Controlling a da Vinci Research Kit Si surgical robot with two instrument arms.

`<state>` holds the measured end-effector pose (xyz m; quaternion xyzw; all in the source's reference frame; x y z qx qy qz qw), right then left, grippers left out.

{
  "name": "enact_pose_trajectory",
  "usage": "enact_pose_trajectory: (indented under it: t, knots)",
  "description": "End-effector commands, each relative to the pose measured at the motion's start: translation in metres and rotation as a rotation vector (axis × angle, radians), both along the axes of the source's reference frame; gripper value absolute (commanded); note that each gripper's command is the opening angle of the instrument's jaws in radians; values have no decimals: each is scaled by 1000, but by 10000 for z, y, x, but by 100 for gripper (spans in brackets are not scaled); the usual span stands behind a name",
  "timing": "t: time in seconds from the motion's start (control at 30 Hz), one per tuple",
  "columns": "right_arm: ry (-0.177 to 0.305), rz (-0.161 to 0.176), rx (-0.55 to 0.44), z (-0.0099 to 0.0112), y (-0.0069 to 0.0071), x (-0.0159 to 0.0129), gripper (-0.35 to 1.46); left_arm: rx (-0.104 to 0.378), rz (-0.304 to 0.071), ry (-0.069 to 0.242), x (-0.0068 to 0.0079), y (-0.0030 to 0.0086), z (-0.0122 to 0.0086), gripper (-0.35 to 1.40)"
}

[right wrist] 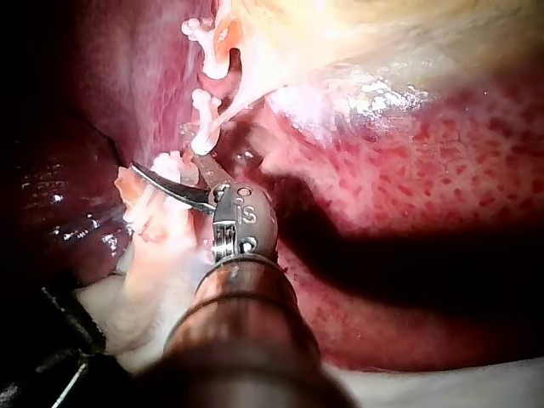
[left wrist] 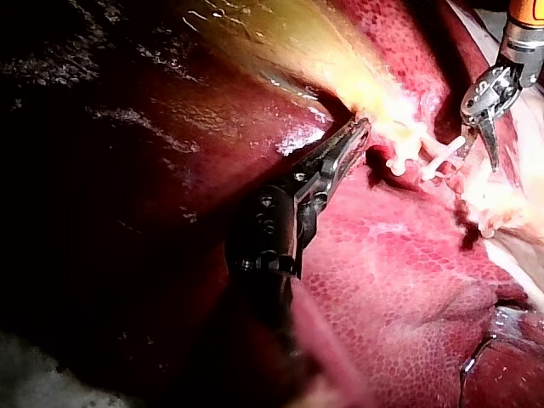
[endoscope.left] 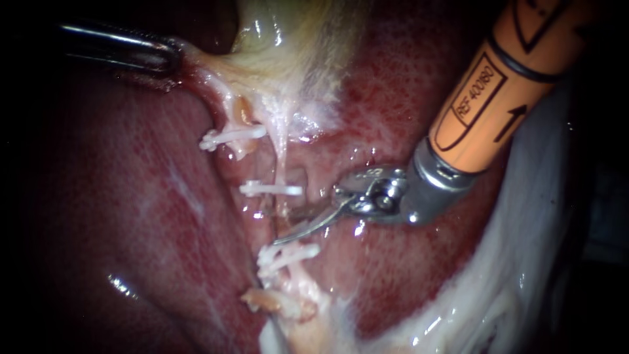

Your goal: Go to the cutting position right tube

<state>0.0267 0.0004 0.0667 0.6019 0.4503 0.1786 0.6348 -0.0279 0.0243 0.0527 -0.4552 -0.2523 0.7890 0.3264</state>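
Observation:
My right instrument (endoscope.left: 283, 227), with an orange shaft, ends in two curved blades that stand open. They straddle a thin pale tube (endoscope.left: 282, 164) between the middle white clip (endoscope.left: 272, 189) and the lower clip (endoscope.left: 288, 254). In the right wrist view the open blades (right wrist: 170, 167) lie just below the clips (right wrist: 204, 127). A third clip (endoscope.left: 232, 136) sits higher, to the left. My left instrument (endoscope.left: 171, 58) is shut on the pale gallbladder (endoscope.left: 288, 46) near its neck; the left wrist view shows the same hold (left wrist: 357, 132).
Red liver (endoscope.left: 131, 216) lies on both sides of the tube. Frayed pale tissue (endoscope.left: 282, 301) hangs below the lower clip. White gauze-like material (endoscope.left: 524, 282) lies at the lower right beside the orange shaft (endoscope.left: 498, 98).

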Motion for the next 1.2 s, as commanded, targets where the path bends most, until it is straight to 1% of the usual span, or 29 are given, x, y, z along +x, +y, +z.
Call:
enact_pose_trajectory:
  t: [0.03,0.27,0.67,0.8,0.93,1.0,1.2]
  knots:
    - [1,11,-1,-1,0,4,143,0,0,0,0,0,0,-35]
    - [24,66,21,0,0,25,143,0,0,0,0,0,0,-35]
    - [20,98,19,9,-3,41,140,0,0,0,0,0,1,-35]
    - [16,117,20,9,-2,44,140,0,0,0,-1,0,1,-35]
    - [16,150,26,11,1,47,138,0,0,0,-1,0,1,-35]
    - [12,158,25,12,2,49,138,0,0,0,-1,0,1,-35]
    - [11,165,35,8,5,47,138,0,0,0,0,0,1,-35]
